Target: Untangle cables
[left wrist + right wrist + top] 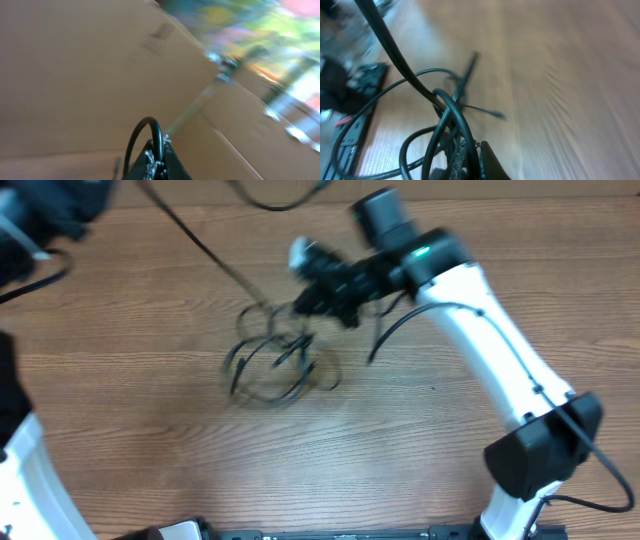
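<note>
Your right gripper [314, 296] is clamping the cables [288, 356] over the table [150, 450]; your left gripper [156, 159] is blurring, jaws shut.

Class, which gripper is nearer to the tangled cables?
Right. The right gripper is at the upper right edge of the cables; the left gripper is far off, in the overhead view's top-left corner.

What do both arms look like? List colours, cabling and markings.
Right arm: white tube-like links, black joint housings, black wrist and gripper, a green light near the wrist, a black cable looping alongside. Left arm: white link at the lower edge; the rest is too blurred.
</note>
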